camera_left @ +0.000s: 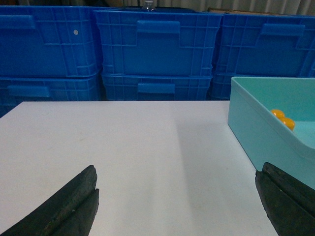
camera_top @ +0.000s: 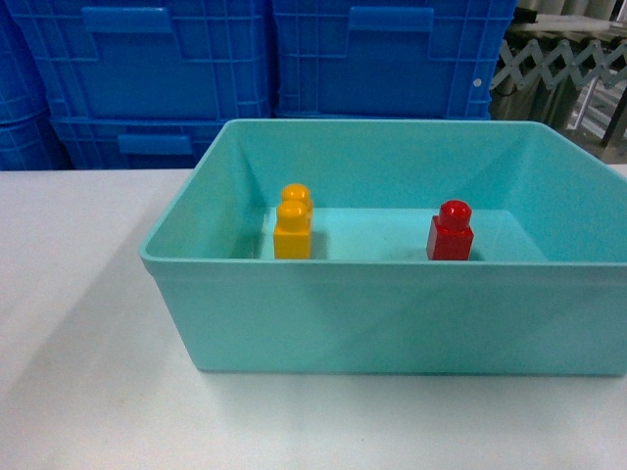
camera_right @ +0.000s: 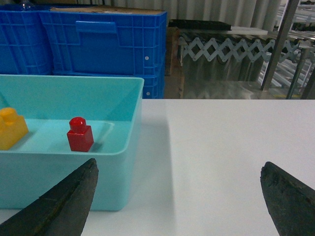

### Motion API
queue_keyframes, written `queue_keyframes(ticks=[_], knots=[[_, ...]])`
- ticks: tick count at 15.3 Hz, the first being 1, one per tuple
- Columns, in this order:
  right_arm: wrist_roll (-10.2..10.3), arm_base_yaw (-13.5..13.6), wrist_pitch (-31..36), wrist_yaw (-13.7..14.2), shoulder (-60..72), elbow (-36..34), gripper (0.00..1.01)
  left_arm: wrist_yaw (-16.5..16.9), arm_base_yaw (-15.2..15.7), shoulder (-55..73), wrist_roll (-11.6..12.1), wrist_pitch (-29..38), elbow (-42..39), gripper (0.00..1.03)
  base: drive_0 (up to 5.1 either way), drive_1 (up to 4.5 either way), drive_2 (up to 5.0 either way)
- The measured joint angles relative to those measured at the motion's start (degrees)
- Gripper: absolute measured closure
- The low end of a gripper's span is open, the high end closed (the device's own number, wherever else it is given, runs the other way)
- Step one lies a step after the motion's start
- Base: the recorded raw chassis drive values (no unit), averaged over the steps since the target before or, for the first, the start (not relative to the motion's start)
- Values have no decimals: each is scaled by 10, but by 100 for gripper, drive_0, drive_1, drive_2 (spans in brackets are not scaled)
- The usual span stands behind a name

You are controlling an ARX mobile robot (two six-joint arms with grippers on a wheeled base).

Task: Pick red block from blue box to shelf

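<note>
Small red single-stud plastic brick point(camera_top: 451, 233) stood upright in the light turquoise plastic bin point(camera_top: 392, 313) on the white tabletop point(camera_top: 78, 372), apparently untouched; both pincers point(camera_left: 177, 206) point(camera_right: 179, 201) spread apart, empty.

White table point(camera_top: 88, 392) in foreground, matte surface, soft shadows. Stacked dark blue ribbed crates point(camera_top: 265, 69) along far edge, recessed handles, several rows. Grey accordion lattice barrier point(camera_right: 231, 49) at right behind table. Pale vertical-ribbed wall or curtain point(camera_right: 221, 11) beyond. Metal upright post point(camera_right: 275, 44) at far right. Diffuse, even indoor light.
</note>
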Motion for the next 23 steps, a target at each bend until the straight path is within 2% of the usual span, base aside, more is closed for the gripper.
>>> queue_keyframes(ticks=[23], knots=[[0, 0, 0, 0, 0, 0, 3, 0, 0, 0, 0, 0, 0, 5, 0, 0, 0]])
